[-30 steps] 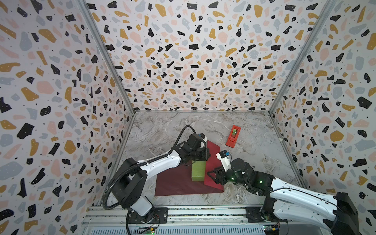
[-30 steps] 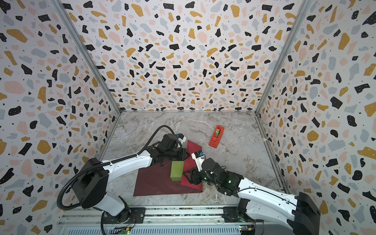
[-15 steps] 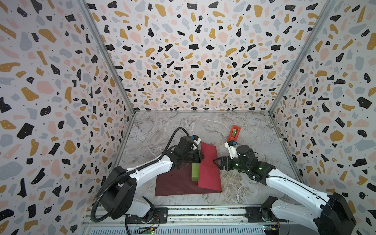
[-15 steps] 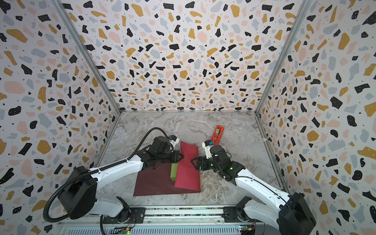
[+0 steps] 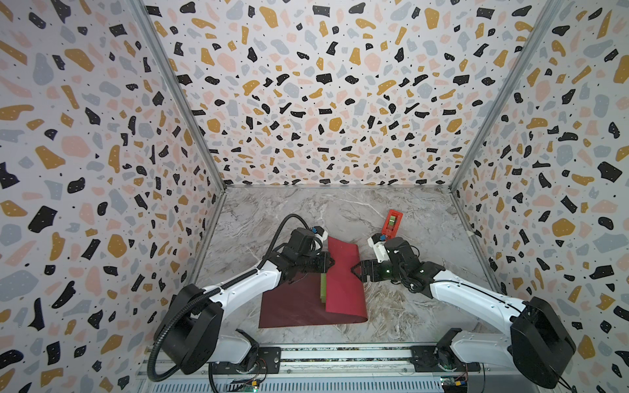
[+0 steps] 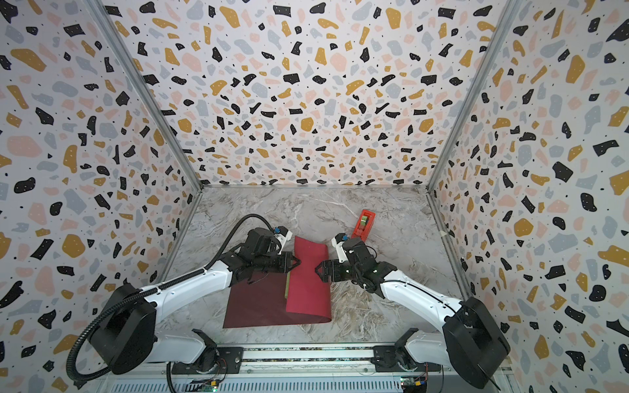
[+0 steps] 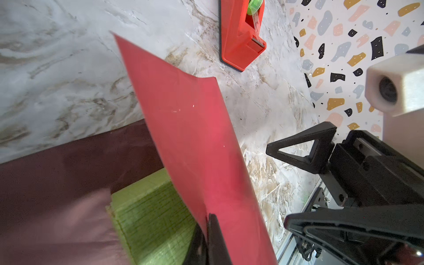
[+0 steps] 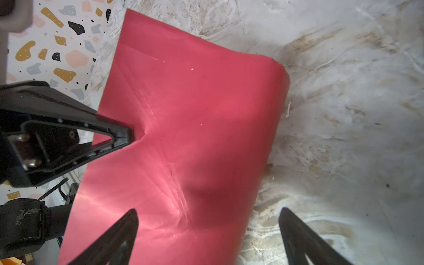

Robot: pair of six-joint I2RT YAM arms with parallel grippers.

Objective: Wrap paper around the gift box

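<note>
Since 1 second ago the right claw [image 5: 356, 270] has moved a little toward the back of the table. The red flap has swung over the box [image 5: 322, 289].

In both top views the paper's dark half lies flat on the table [image 5: 340, 211] and its red half is folded over the box. Only a thin green strip of the box shows at the flap's left edge. The left claw [image 5: 328, 263] is clamped on that edge. The right claw hangs wide just beside the flap, holding nothing. The tape dispenser [image 5: 393, 221] stands well apart behind.

In the left wrist view the flap [image 7: 190, 128] runs between the closed fingertips [image 7: 212, 229], with the box [image 7: 151, 206] beneath it. The right claw [image 7: 276, 187] gapes clear of the paper.

In the right wrist view the left claw [image 8: 132, 137] dimples the paper's edge [image 8: 195, 114], and the flap bulges at its fold.

This looks like the 1st fold over the box. Next, the flap probably needs pressing flat and taut against the box, then the dark half brought across and taped.

Most of the box is hidden. I cannot tell whether the flap rests on it or floats above.
</note>
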